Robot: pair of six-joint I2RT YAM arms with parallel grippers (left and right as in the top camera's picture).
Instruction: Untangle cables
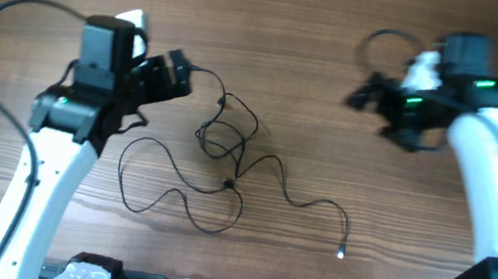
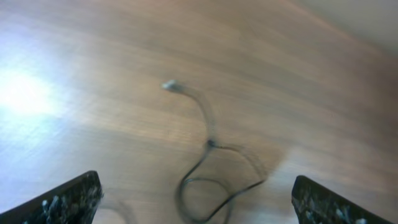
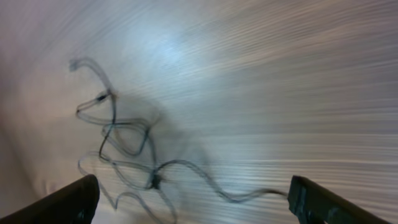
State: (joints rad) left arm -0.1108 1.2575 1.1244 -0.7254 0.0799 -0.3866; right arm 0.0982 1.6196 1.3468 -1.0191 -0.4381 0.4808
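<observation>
Two tools hang spread wide, gripping nothing: my left tool (image 1: 178,72) upper left of centre, my right tool (image 1: 363,92) upper right. The cables (image 1: 226,161) lie mid-frame on the surface (image 1: 324,32), apparently knotted. Reach-in stage, I judge; next, pinch one strand and draw it clear.

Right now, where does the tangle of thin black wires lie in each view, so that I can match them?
Overhead: the tangle of thin black wires lies at the centre of the picture.
Left wrist: lower centre, blurred.
Right wrist: left half, blurred.
Shared landmark: the brown wooden table under the wires.
</observation>
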